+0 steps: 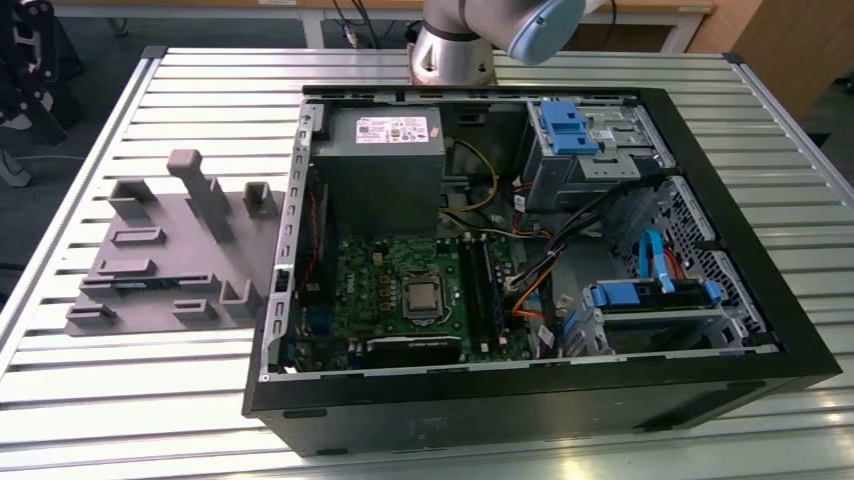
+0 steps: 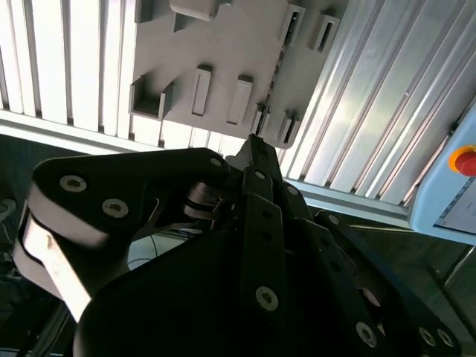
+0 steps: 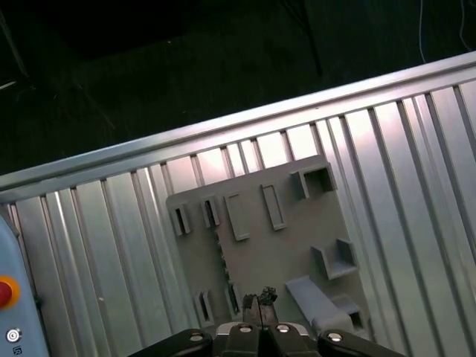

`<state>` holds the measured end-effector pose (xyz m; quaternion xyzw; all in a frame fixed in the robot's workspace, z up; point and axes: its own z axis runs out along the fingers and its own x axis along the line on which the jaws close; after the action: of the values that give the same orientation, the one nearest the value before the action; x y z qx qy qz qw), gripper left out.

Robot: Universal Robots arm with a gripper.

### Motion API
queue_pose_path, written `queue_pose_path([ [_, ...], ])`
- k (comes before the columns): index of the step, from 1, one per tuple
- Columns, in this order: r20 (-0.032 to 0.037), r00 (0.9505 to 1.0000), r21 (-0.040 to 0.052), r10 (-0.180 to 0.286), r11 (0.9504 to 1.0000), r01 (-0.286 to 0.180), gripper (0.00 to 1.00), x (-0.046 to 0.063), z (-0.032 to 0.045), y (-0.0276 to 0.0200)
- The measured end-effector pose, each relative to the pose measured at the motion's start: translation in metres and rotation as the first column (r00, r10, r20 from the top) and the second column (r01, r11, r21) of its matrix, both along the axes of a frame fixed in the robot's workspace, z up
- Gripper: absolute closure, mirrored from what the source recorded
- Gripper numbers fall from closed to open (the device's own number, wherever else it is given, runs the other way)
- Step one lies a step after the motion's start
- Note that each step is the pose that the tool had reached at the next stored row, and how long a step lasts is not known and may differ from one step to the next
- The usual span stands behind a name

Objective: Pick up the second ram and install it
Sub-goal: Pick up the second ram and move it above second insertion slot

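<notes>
My gripper (image 3: 259,300) hangs high above the grey plastic fixture (image 3: 275,245), its two dark fingertips pressed together with nothing between them. In the second wrist view the gripper (image 2: 253,143) narrows to a shut tip over the fixture (image 2: 223,52). A thin dark memory stick stands on edge between two of the fixture's (image 1: 160,260) slots. It is the second ram. The green motherboard (image 1: 400,290) lies in the open computer case (image 1: 534,400), and long dark strips (image 1: 478,288) stand in its memory slots. I cannot tell what those strips are.
The case and fixture rest on a ribbed aluminium table (image 1: 160,400). The arm's base (image 1: 447,55) stands behind the case. Inside are a grey power supply (image 1: 380,150), blue drive brackets (image 1: 567,125) and loose cables. A pale panel with a red button (image 2: 465,160) sits off the table's edge.
</notes>
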<state>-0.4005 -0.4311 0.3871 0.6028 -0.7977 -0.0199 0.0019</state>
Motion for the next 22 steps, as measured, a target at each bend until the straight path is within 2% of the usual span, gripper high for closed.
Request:
queue_pose_path([
  [11,-0.0001,0.9985,-0.0001,0.054,0.9985,-0.054,0.89,-0.0003,0.0000,-0.0002],
  [22,-0.0001,0.9945,-0.0001,0.105,0.9945,-0.105,0.89,-0.0006,0.0000,-0.0005],
])
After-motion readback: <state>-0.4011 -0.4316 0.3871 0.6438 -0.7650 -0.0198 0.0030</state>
